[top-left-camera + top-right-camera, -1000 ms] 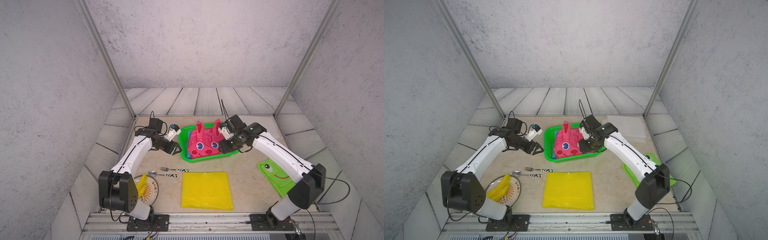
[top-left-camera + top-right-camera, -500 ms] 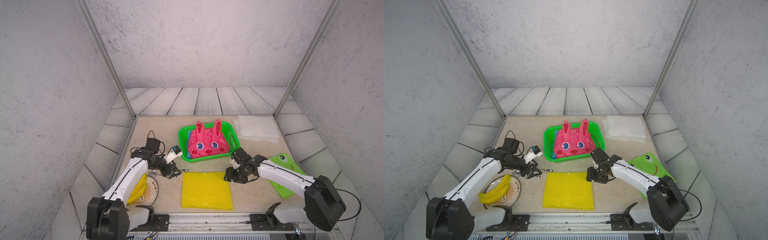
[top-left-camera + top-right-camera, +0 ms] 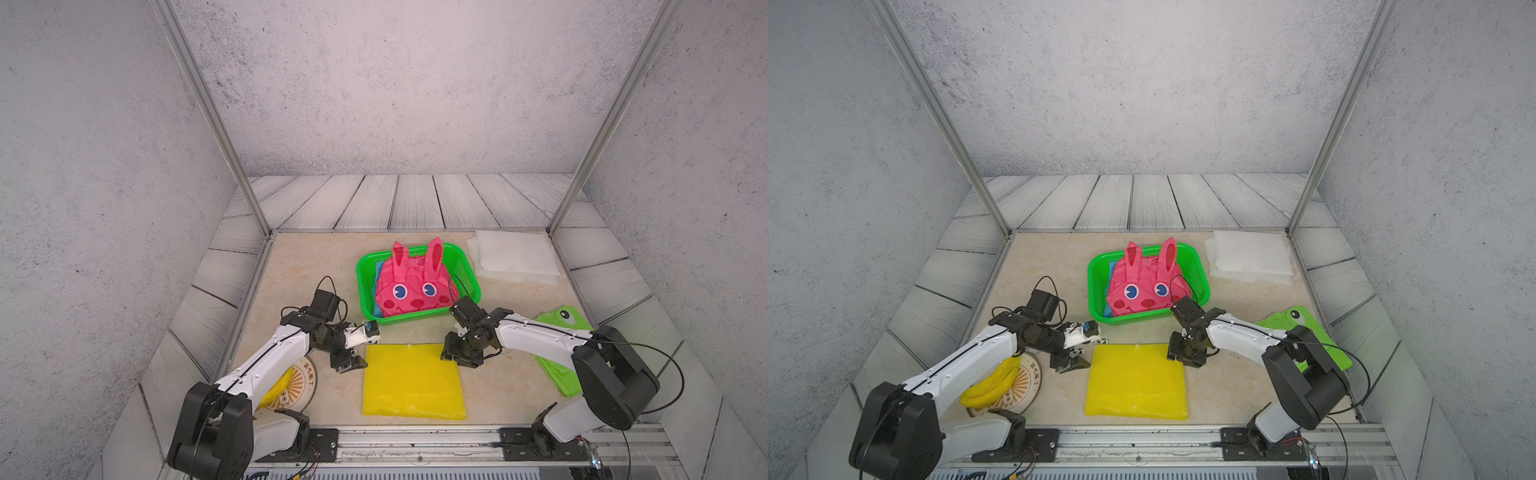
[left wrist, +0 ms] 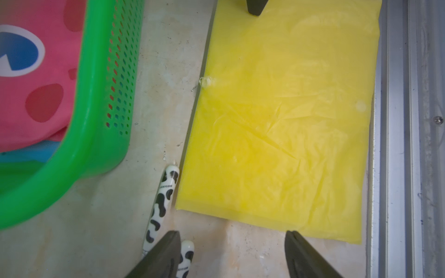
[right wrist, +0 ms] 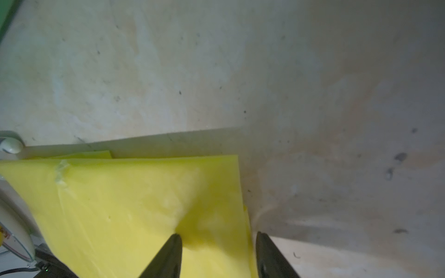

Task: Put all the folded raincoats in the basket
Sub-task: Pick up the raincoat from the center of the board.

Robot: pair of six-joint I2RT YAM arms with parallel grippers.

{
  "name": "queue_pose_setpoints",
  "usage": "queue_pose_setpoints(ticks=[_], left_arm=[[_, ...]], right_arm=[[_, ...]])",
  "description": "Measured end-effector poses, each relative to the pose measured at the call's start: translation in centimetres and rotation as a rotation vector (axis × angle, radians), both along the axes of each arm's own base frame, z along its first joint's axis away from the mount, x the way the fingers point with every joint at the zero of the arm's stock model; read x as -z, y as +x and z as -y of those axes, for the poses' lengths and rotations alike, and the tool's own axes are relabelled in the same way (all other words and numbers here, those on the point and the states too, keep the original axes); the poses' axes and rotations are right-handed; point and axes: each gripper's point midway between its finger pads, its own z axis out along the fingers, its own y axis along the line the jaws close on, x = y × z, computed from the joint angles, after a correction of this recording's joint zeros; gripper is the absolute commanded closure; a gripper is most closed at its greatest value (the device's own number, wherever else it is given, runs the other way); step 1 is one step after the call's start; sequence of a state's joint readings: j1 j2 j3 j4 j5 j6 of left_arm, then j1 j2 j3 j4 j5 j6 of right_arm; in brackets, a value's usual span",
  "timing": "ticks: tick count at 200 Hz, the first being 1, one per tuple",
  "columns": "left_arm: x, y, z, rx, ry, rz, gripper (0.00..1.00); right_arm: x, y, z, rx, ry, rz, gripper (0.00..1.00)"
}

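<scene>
The basket point(image 3: 415, 318), bright green with mesh sides, sits on the beige table point(image 3: 311, 270) just below the centre of both top views. It holds a pink rabbit-faced raincoat point(image 3: 415, 286) with its ears standing above the far rim. A blue folded item point(image 3: 376, 309) shows under the pink raincoat at the left end.

The yellow folded raincoat point(image 3: 411, 380) lies flat on the table below the basket, outside it and apart from it, near the lower edge rail.

The left gripper point(image 3: 349, 365) is low at the yellow raincoat's upper left corner. The left wrist view shows its jaws spread wide and holding nothing. Two cow-patterned cutlery handles point(image 4: 163, 199) lie beside that corner.

The right gripper point(image 3: 457, 359) is down at the upper right corner. In the right wrist view its jaws stand partly apart and straddle the yellow edge. One fingertip point(image 5: 173, 243) is over the raincoat and the other over bare table, and they are not clamped.

At the right edge lies a green frog-faced raincoat point(image 3: 559, 322), partly hidden behind the right arm. A white folded stack point(image 3: 515, 257) lies at the upper right. At the lower left, a plate point(image 3: 1025, 374) carries a banana point(image 3: 988, 384).
</scene>
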State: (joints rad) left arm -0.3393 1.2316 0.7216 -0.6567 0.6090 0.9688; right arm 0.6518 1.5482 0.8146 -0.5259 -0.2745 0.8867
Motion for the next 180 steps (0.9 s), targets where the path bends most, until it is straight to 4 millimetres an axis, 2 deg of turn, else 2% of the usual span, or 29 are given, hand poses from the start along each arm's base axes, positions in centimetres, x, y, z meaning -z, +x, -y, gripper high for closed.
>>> queue_pose_setpoints(ticks=[22,41,54,65,90,118,132,145,180], left_arm=[[0.5,0.0,0.3,0.026,0.006,0.002,0.26],[0.9,-0.3,0.8,0.049,0.01,-0.013,0.26],[0.8,-0.4,1.3,0.06,0.002,-0.023,0.26],[0.5,-0.4,1.7,0.067,-0.013,-0.027,0.26],[-0.5,0.0,2.9,0.084,-0.053,-0.031,0.26],[-1.5,0.0,4.5,0.115,-0.091,-0.047,0.25],[-2.2,0.3,5.3,0.123,-0.119,-0.056,0.25],[-2.8,0.7,6.0,0.124,-0.149,-0.063,0.24],[-4.7,2.2,7.9,0.12,-0.237,-0.083,0.23]], right_arm=[[0.4,0.0,0.0,-0.009,-0.012,-0.012,0.58],[0.7,0.1,-0.2,-0.026,-0.016,-0.019,0.68],[0.8,0.2,-0.6,-0.04,-0.002,-0.031,0.83],[1.1,0.4,-1.2,-0.053,0.017,-0.034,0.91],[1.0,0.3,-2.3,-0.108,0.079,-0.029,1.0],[0.6,0.1,-1.5,-0.173,0.052,0.013,1.0],[-0.4,0.0,-0.9,-0.215,0.031,0.055,1.0],[-2.0,0.3,-0.6,-0.261,0.032,0.13,1.0],[-8.3,2.1,-0.7,-0.414,0.083,0.453,1.0]])
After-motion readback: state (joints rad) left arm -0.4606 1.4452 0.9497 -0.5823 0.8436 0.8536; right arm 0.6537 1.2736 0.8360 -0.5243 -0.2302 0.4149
